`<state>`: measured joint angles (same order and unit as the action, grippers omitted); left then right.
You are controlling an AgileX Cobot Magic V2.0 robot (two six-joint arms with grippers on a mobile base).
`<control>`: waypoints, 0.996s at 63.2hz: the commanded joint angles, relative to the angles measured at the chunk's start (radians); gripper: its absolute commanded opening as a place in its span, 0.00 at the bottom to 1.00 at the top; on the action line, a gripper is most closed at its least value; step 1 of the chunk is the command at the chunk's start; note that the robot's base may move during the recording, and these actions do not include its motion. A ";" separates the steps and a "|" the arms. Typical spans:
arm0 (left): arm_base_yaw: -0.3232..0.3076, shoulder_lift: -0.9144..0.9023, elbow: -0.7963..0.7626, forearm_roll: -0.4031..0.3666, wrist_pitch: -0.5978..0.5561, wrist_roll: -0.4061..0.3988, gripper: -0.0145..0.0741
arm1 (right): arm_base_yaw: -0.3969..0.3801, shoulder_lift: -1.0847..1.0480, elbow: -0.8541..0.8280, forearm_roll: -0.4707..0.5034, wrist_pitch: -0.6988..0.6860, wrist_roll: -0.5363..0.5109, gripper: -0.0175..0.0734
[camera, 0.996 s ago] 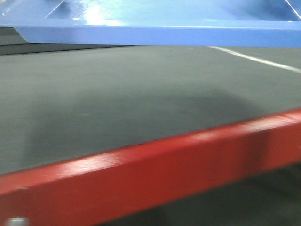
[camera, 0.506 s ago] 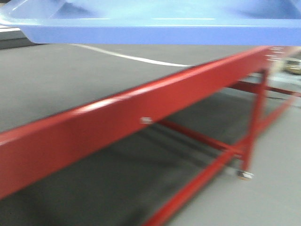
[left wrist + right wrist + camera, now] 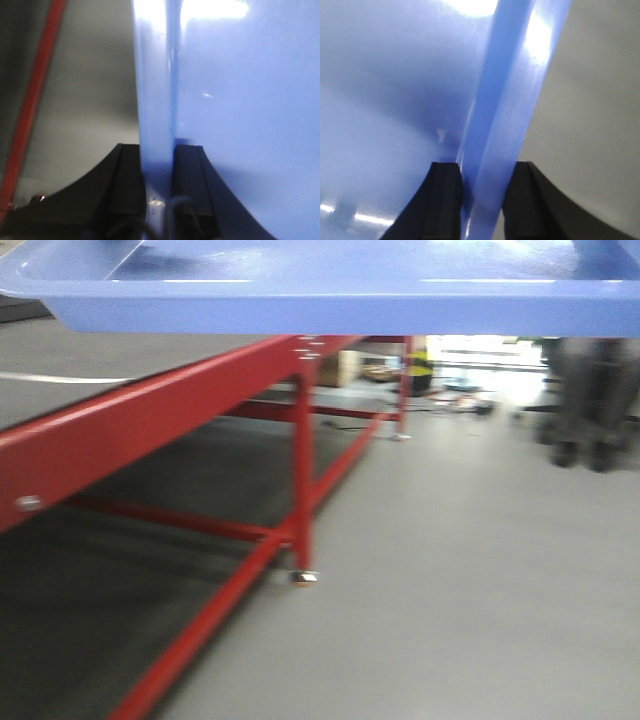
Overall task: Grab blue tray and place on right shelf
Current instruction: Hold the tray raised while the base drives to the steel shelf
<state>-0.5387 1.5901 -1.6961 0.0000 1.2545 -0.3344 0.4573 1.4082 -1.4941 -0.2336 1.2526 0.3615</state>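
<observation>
Left claw [image 3: 157, 150] is clamped on the rolled rim of the blue tray [image 3: 330, 302], one finger on each side of the rim. The right claw [image 3: 481, 167] grips the opposite rim the same way. Between the two claws the tray hangs level in the air, clear of the red-framed surface [image 3: 150, 410], which lies lower down and out to the left claw's side. Under the right claw there's only bare grey floor [image 3: 480, 580].

By my reckoning the grab is done and this is the carry, with the tray up and off the surface. I can't see the right shelf anywhere from here. So the next move calls for getting that shelf in front of the claws, with both grips even so the tray doesn't tip. Then the tray wants lowering flat onto the shelf before either claw lets go.
</observation>
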 commanded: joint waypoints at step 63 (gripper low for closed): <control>-0.016 -0.044 -0.032 -0.054 0.083 0.028 0.11 | 0.004 -0.032 -0.039 0.005 -0.010 -0.031 0.22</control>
<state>-0.5387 1.5901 -1.6961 0.0000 1.2569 -0.3344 0.4573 1.4082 -1.4941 -0.2352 1.2526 0.3615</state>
